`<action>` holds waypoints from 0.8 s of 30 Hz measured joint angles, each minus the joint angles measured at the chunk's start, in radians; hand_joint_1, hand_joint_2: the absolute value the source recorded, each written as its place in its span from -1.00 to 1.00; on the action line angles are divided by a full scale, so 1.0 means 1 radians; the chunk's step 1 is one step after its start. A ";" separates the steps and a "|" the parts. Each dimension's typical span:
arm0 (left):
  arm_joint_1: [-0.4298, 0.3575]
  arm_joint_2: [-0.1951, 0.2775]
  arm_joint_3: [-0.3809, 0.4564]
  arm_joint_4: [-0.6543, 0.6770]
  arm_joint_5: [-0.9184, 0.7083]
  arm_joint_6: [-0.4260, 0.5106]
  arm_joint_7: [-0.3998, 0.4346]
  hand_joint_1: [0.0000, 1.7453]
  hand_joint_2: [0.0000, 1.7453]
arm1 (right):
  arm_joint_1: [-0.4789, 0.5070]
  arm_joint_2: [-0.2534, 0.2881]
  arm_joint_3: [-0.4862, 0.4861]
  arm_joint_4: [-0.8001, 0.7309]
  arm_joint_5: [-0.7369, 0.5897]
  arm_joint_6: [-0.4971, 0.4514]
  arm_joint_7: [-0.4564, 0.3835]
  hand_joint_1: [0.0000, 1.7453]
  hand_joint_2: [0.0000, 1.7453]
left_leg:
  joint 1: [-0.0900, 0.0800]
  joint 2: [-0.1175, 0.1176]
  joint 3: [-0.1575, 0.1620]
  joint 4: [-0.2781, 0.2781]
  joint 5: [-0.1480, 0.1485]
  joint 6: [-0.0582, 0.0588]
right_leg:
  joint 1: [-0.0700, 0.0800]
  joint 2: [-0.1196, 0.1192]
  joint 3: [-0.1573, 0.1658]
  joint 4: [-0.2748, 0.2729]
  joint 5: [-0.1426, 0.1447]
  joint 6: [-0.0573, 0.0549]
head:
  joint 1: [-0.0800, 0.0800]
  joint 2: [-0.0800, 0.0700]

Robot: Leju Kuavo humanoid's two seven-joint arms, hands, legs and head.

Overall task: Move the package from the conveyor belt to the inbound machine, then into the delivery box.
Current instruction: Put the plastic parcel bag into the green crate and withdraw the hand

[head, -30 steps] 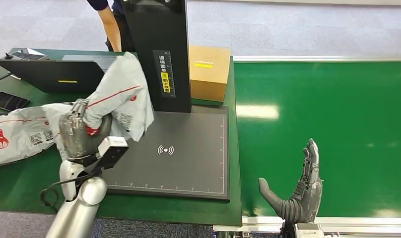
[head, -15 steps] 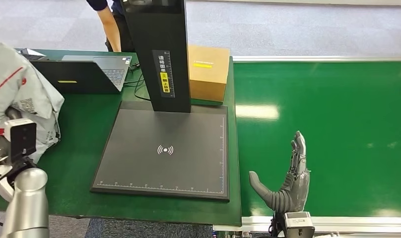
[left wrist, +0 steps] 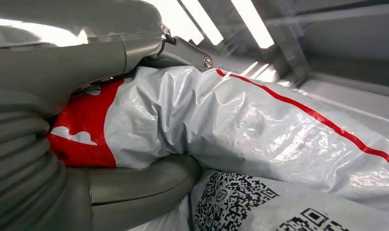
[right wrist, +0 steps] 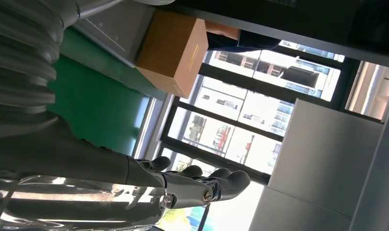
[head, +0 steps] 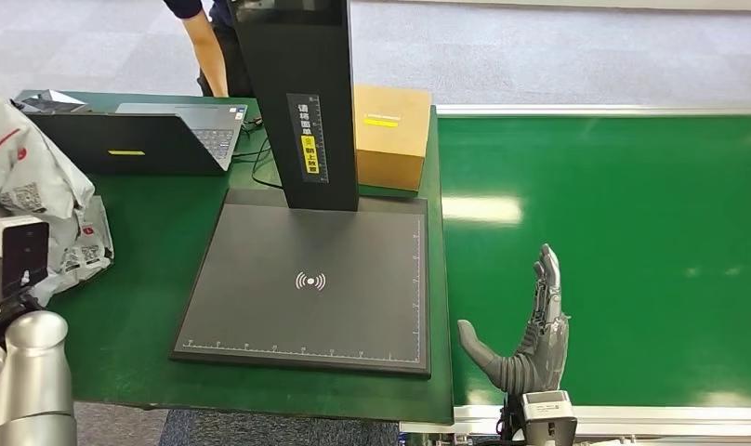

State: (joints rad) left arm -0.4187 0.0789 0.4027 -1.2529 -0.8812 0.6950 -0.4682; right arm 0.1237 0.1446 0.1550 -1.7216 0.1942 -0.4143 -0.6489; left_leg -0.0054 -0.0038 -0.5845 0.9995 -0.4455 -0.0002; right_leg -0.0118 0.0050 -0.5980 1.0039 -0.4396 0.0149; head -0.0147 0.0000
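The package is a crumpled grey-white plastic mailer with red print and QR labels, held up at the far left edge of the head view, over the left end of the green table. My left hand grips it, with the thumb curled under the bag; in the head view the wrist camera hides most of that hand. The inbound machine's black plate and its black column stand bare at the middle. My right hand is open and held upright over the near edge of the green conveyor belt.
A cardboard box stands behind the plate beside the column, and it shows too as a brown box in the right wrist view. An open laptop sits at the back left of the green table. A person stands behind it.
My left arm has swung the package from over the black plate's left side out to the far left. My right hand has drifted a little left and up the picture, still open.
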 joint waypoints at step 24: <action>-0.385 0.025 0.036 0.464 -0.448 0.003 0.238 -1.00 1.00 | -0.142 0.003 0.098 0.130 0.002 -0.035 0.000 -1.00 1.00 | 0.000 -0.001 -0.001 0.001 0.004 -0.003 | 0.000 -0.001 -0.002 0.002 0.003 -0.004 | 0.000 0.000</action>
State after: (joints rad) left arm -0.8035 0.1040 0.4391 -0.7890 -1.3296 0.6985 -0.2298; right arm -0.0183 0.1480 0.2525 -1.5920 0.1962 -0.4493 -0.6488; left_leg -0.0059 -0.0047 -0.5855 1.0001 -0.4414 -0.0032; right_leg -0.0122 0.0035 -0.6003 1.0061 -0.4368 0.0114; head -0.0149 0.0000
